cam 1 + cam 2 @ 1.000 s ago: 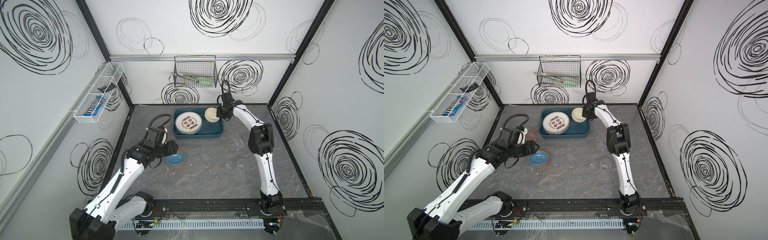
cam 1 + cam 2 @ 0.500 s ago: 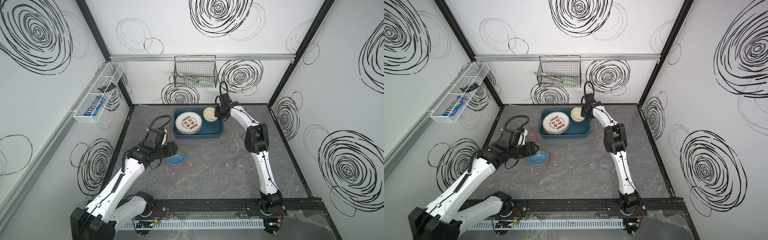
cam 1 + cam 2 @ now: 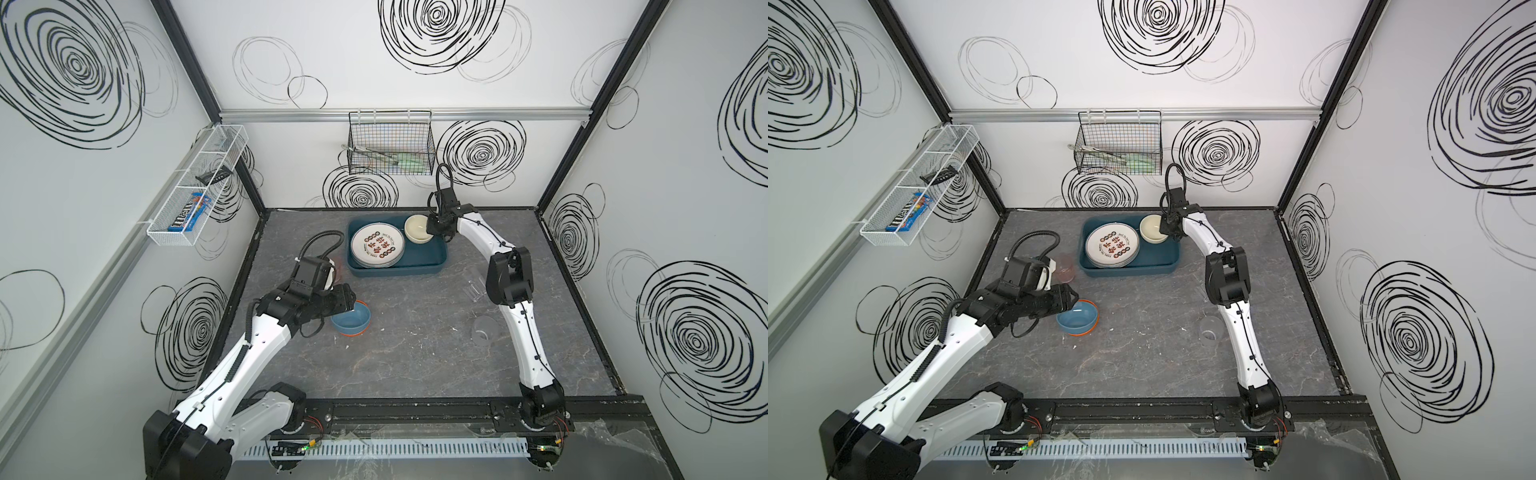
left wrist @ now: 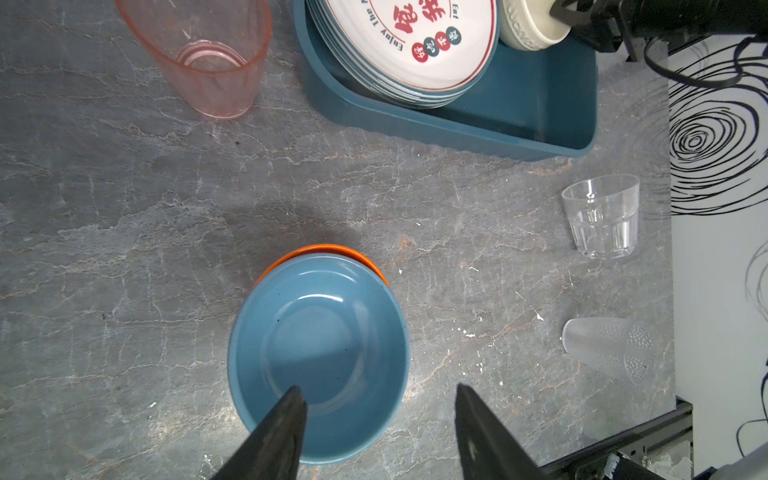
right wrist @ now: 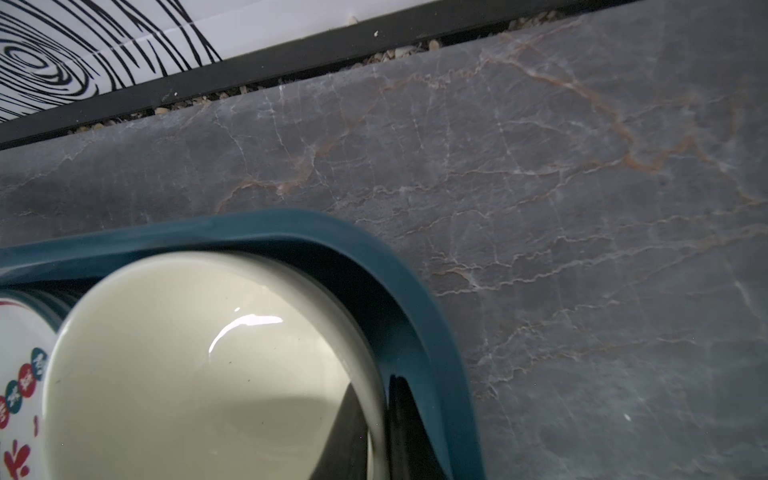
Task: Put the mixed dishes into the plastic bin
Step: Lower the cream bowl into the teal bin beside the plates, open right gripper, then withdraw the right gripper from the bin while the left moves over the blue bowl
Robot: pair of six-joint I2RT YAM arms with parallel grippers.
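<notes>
The dark teal plastic bin [image 3: 399, 272] [image 3: 1129, 270] stands at the back of the table, and a stack of white printed plates [image 3: 377, 249] [image 3: 1112, 245] lies in its left half. In its back right corner sits a cream bowl [image 3: 417, 228] [image 5: 187, 374]. My right gripper [image 5: 374, 382] [image 3: 435, 232] is shut on that bowl's rim, one finger inside it and one between the bowl and the bin wall. A blue bowl [image 4: 318, 357] [image 3: 351, 323] rests nested in an orange one [image 4: 324, 249] on the table. My left gripper [image 4: 377, 388] is open, well above the blue bowl's rim.
A pink tumbler [image 4: 208, 62] [image 3: 1066, 266] stands left of the bin. On the right side of the table are a clear tumbler [image 4: 600, 216] [image 3: 475, 286] and a frosted one [image 4: 611, 353] [image 3: 484, 330]. A black wire basket [image 3: 390, 145] and a white mesh shelf [image 3: 199, 195] hang on the walls.
My right gripper has shifted slightly left with the cream bowl, into the bin's back right corner. The left arm has stayed in place.
</notes>
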